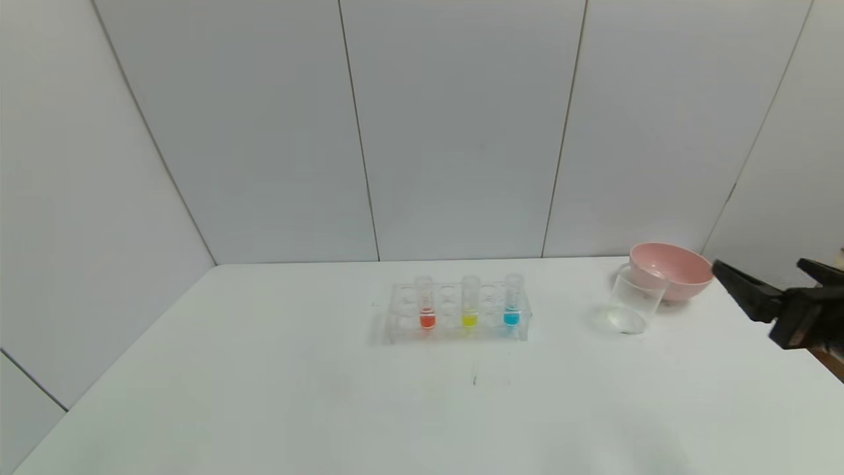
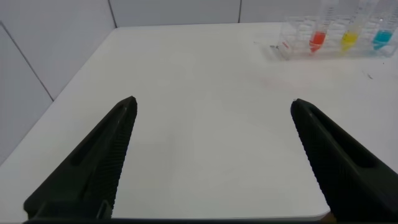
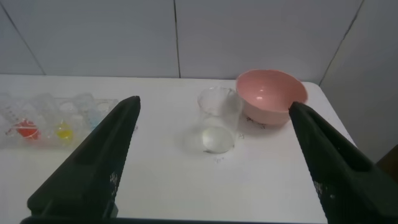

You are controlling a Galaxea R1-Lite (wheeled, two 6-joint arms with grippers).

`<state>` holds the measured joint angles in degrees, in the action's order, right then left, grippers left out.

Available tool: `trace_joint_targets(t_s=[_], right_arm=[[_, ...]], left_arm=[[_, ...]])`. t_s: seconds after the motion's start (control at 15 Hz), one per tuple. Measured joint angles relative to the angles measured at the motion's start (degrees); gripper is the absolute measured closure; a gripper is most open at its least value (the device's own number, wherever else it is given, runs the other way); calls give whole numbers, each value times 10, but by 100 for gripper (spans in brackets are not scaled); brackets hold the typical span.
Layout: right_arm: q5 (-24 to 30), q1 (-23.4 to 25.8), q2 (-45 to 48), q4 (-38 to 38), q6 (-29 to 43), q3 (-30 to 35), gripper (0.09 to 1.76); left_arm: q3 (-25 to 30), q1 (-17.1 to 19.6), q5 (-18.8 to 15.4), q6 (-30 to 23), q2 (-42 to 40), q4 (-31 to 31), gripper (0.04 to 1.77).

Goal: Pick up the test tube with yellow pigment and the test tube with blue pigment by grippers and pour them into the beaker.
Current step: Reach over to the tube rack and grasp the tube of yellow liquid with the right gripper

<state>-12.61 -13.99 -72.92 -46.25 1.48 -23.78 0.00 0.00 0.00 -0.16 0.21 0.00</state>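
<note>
The test tube with yellow pigment [image 1: 469, 307] and the test tube with blue pigment [image 1: 512, 303] stand upright in a clear rack [image 1: 458, 330] at mid-table. The empty clear beaker [image 1: 632, 303] stands to the rack's right. My right gripper [image 1: 758, 264] is open and empty at the table's right edge, to the right of the beaker; its wrist view shows the beaker [image 3: 217, 121] ahead between the spread fingers. My left gripper [image 2: 214, 103] is open and empty over the bare left part of the table, out of the head view. The yellow tube [image 2: 349, 38] and blue tube [image 2: 382, 37] are far from it.
A like tube with red-orange liquid [image 1: 426, 310] stands at the left of the rack. A pink bowl [image 1: 669, 270] sits right behind the beaker, touching or nearly so. White walls close the table's back and left side.
</note>
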Motion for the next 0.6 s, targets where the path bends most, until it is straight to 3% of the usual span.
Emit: trace_joint_targets(t_s=[0.33,0.6], right_arm=[[-156,-176,-111,-8,35,-60,14],[-242,-295,-195,-9,76,-118,14]], left_arm=[[0,0,0,0,0,0,5],[0,0,0,0,0,0,5]])
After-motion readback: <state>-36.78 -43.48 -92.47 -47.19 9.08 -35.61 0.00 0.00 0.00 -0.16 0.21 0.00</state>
